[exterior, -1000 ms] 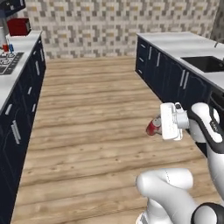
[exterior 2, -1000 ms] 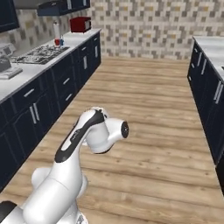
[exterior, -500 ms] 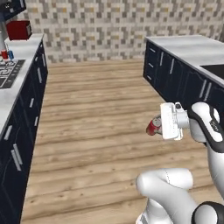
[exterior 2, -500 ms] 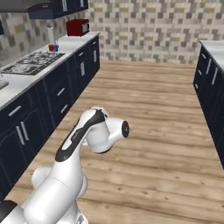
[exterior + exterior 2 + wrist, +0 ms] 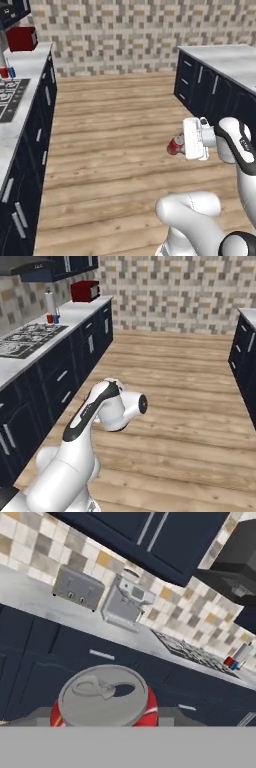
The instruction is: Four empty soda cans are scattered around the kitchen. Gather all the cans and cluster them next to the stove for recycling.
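A red soda can [image 5: 173, 146] with a silver top hangs above the wood floor, and my gripper [image 5: 182, 144] is shut on it. Seen from the hand, the same can [image 5: 103, 698] sits close at the bottom, top facing the camera, with the fingers mostly hidden behind it. The black stove [image 5: 10, 98] [image 5: 26, 339] [image 5: 196, 652] is set into the left counter. Beyond the stove's far end, a red can [image 5: 50, 318] [image 5: 4, 73] and a blue can [image 5: 56, 319] [image 5: 11, 72] stand together, apart from my gripper.
A white paper towel roll [image 5: 49, 301] and a red appliance [image 5: 85, 291] stand on the left counter past the cans. A silver toaster [image 5: 79, 589] and a coffee machine [image 5: 125, 604] stand on that counter. Navy cabinets [image 5: 210, 92] line the right side. Wood floor [image 5: 115, 130] lies between.
The whole picture has shifted, so the base has moved: the left counter and stove now sit nearer. The red can has stayed in my shut gripper.
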Controlling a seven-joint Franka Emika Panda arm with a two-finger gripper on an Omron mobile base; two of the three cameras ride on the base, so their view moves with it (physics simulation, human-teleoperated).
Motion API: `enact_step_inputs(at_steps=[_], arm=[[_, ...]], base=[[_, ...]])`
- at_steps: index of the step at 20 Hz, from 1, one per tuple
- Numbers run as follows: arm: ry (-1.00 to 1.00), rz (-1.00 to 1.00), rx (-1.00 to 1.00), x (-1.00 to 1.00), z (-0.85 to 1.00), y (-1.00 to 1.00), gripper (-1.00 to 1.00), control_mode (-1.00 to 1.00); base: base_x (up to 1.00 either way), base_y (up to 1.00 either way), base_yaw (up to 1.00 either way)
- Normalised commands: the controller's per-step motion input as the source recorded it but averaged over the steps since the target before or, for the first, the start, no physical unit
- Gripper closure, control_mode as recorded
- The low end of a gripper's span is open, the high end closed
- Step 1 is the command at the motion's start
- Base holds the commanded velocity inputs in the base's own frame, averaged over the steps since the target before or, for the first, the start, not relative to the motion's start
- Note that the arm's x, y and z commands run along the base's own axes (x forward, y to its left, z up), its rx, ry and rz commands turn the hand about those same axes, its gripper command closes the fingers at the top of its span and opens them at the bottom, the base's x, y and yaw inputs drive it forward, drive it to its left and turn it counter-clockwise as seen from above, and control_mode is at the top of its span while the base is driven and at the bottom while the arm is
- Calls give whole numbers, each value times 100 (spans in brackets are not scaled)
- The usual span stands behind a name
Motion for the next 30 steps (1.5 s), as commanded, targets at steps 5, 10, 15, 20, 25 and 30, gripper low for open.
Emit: enact_step_inputs(at_steps=[5, 10, 15, 20, 25, 30], arm=[[0, 0, 0, 0, 0, 0, 100, 100], [0, 0, 0, 0, 0, 0, 100, 100], [0, 0, 0, 0, 0, 0, 100, 100], [0, 0, 0, 0, 0, 0, 100, 100], [0, 0, 0, 0, 0, 0, 100, 100], [0, 0, 0, 0, 0, 0, 100, 100]], base=[[100, 41, 0], [100, 34, 0], [100, 31, 0], [100, 20, 4], [100, 17, 16], [82, 12, 26]])
